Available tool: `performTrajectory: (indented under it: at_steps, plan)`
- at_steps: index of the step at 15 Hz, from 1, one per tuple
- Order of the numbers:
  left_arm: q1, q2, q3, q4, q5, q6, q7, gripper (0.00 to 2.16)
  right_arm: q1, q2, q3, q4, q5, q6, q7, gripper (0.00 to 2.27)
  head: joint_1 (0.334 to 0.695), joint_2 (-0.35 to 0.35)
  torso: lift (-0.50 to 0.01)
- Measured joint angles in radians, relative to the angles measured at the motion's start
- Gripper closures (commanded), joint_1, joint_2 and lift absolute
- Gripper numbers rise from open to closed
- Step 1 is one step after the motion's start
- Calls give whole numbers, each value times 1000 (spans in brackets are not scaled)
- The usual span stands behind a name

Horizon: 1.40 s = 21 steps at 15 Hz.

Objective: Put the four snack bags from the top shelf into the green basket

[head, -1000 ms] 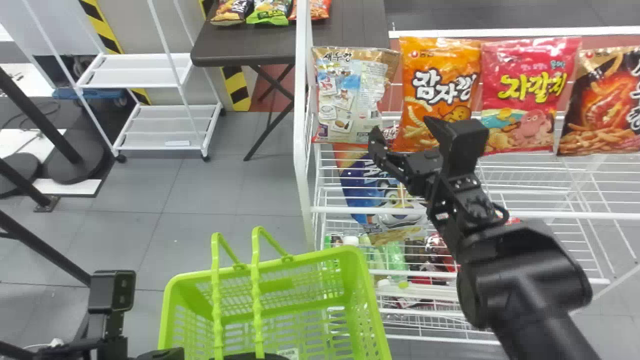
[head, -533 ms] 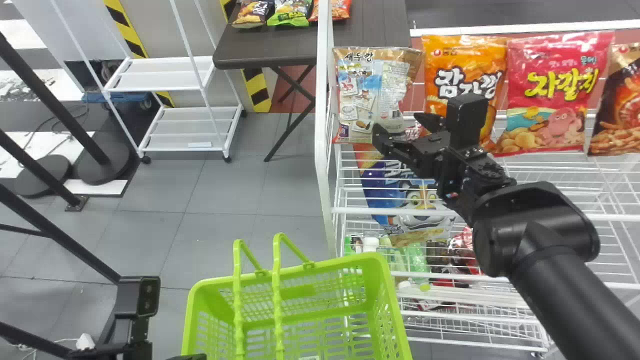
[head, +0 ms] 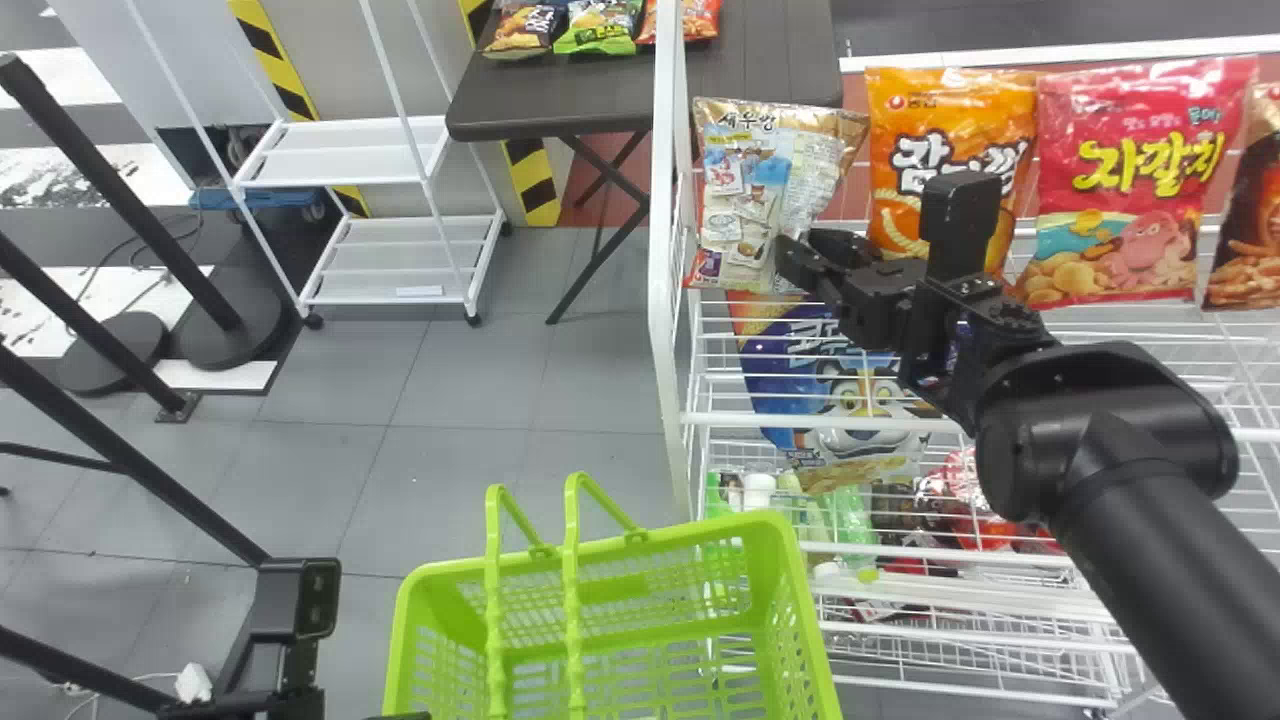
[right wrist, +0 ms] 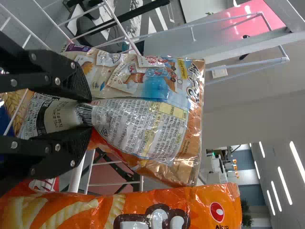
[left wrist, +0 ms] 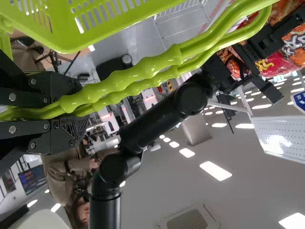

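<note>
Beige bag [head: 745,190] at left end of top shelf [head: 720,419], beside orange bag [head: 950,110]. Right gripper [right wrist: 88,113] closing on it, film bunched between fingers; mid-width pinch low on back, likely so bag lifts without twisting. Left gripper [left wrist: 78,112] grasping handles [left wrist: 143,68] of green basket [head: 690,532], probably keeping it steady below shelf for drop. Beige bag near upright, long axis up-down, slight lean, printed back toward robot, top seam up. Pink and dark bags [head: 1140,110] [head: 1250,200] upright, fronts out.

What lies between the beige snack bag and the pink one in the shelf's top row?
The orange snack bag stands between them, as the head view shows.
</note>
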Motion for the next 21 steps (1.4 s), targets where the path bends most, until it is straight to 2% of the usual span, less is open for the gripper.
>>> performTrajectory:
  at_steps: [5,8,10,13,17,21]
  plan:
    - [3,2,6,0,0,-1,0,2145,62,0,6,-142,84,17,1,2253,695,179,0]
    - [2,4,10,4,1,-3,0,2148,134,0,2,-294,139,102,-9,2253,695,195,0]
    - [-2,4,14,8,4,-7,0,2145,240,0,-8,-471,203,173,-30,2253,695,199,0]
    - [-19,4,16,19,5,-21,0,2145,434,0,-54,-776,224,257,-76,2253,695,176,0]
    - [-56,-1,16,36,2,-20,0,2145,714,0,-168,-1169,209,462,-69,2253,695,91,0]
    - [-80,-11,16,41,-3,-11,0,2145,936,0,-175,-1445,198,720,-43,2253,695,92,0]
